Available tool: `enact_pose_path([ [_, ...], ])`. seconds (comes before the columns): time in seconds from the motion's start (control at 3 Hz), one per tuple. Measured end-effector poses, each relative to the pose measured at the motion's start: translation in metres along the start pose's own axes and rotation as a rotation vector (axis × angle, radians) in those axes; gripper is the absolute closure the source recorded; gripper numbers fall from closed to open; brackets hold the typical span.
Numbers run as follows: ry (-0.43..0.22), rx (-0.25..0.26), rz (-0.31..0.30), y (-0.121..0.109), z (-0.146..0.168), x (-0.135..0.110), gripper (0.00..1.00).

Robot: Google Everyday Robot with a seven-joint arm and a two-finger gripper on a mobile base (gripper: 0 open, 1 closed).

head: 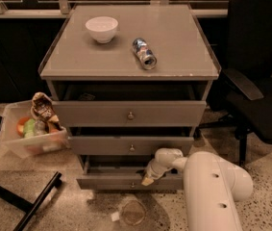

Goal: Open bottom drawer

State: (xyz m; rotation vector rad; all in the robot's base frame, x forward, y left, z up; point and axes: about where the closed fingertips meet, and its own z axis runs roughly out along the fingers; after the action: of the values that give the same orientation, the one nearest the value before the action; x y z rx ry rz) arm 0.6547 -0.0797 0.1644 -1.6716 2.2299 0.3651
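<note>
Far left on the speckled floor there's a clear plastic bin (pixel 27 141) stuffed with snack packets and something orange and green. It sits just beside the grey cabinet. Up on the cabinet's flat grey worktop (pixel 183 37) a small white bowl (pixel 102 29) stands upright toward the back left. A silver drinks can (pixel 144 53) lies on its side near the middle, well apart from the bowl.

Below are three grey drawers. The top drawer (pixel 92 113) and middle drawer (pixel 97 145) each show a small round knob and a dark gap above. The bottom drawer (pixel 104 182), the lowest one down by the floor, is pulled out a bit and sticks forward of the middle one.

The claw (pixel 147 179) is right at the bottom drawer's front, just right of centre. Honestly can't tell if it's spread or pressed together. The fat white robot arm (pixel 215 189) comes in from the lower right. A clear round thing (pixel 133 211) lies on the floor in front of the cabinet. A black office chair (pixel 263 95) stands at the far right.
</note>
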Motion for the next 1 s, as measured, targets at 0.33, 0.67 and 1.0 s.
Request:
enact_pose_path([
  [0.33,-0.002,-0.005,-0.001,0.002,0.001,0.001,0.39],
  [0.67,-0.034,-0.047,-0.022,0.023,0.008,0.002,0.16],
  [1.0,-0.034,-0.047,-0.022,0.023,0.007,0.002,0.00],
])
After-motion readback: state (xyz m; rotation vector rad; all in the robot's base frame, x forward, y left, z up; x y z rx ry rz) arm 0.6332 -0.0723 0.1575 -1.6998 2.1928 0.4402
